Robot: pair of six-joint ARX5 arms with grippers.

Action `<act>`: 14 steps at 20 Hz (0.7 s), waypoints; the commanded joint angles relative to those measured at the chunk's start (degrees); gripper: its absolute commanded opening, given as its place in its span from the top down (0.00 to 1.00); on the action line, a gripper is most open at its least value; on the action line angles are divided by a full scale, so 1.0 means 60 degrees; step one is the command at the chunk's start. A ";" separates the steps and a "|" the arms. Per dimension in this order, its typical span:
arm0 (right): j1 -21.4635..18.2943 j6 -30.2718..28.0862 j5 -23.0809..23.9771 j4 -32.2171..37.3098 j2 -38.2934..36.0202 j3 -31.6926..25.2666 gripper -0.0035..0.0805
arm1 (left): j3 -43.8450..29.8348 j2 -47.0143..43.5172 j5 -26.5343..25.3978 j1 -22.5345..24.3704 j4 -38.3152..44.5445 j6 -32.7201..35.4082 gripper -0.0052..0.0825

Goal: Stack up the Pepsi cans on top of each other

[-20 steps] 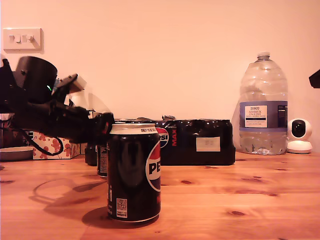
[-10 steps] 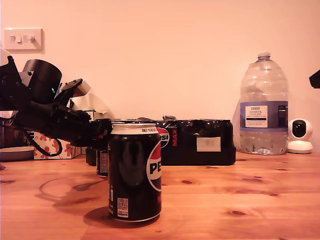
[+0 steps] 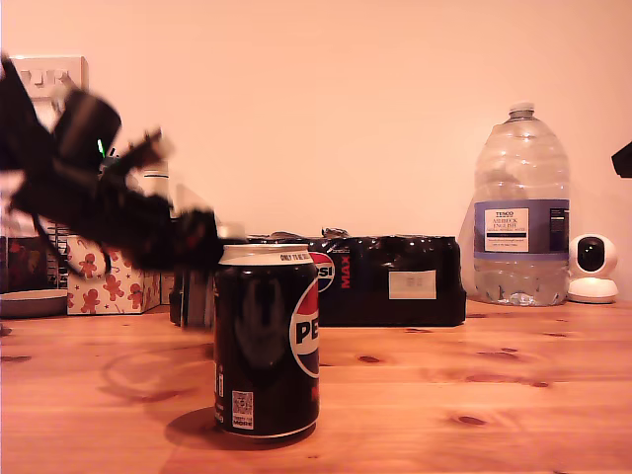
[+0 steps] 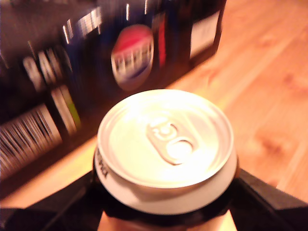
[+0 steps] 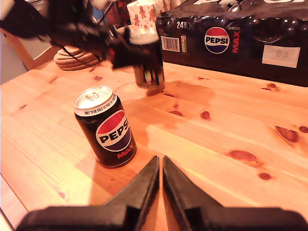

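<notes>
One Pepsi can (image 3: 267,341) stands upright on the wooden table (image 3: 474,395) near the front; the second wrist view shows it too (image 5: 106,126). The other Pepsi can (image 4: 166,139) sits between the fingers of my first gripper (image 4: 166,202), which is shut on its body just under the silver rim. In the exterior view this held can (image 3: 197,296) is blurred, behind the standing can and on that view's left. It hangs slightly above the table (image 5: 148,60). My second gripper (image 5: 160,180) is shut and empty, low over the table a short way from the standing can.
The shrink-wrapped Pepsi Max multipack (image 3: 390,281) lies just behind both cans. A big water bottle (image 3: 520,212) and a small white camera (image 3: 592,269) stand at the exterior view's right. A gingerbread-print box (image 3: 104,281) and a woven mat (image 5: 72,57) are behind the first arm.
My first arm has swung upward with the can in its grip, lifting it off the table; it is motion-blurred now. The standing can has not moved.
</notes>
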 commanded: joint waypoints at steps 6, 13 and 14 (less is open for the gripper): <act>0.0018 0.0007 0.0007 0.0051 0.0015 -0.0149 0.97 | 0.0040 -0.1843 0.0375 -0.0051 -0.0929 0.0120 0.48; 0.0018 0.0007 0.0015 0.0055 0.0015 -0.0149 0.97 | 0.0040 -0.3191 0.0372 -0.0437 -0.2288 0.0313 0.48; 0.0018 0.0007 0.0015 0.0051 0.0015 -0.0149 0.97 | 0.0040 -0.3319 0.0372 -0.0583 -0.2463 0.0328 0.48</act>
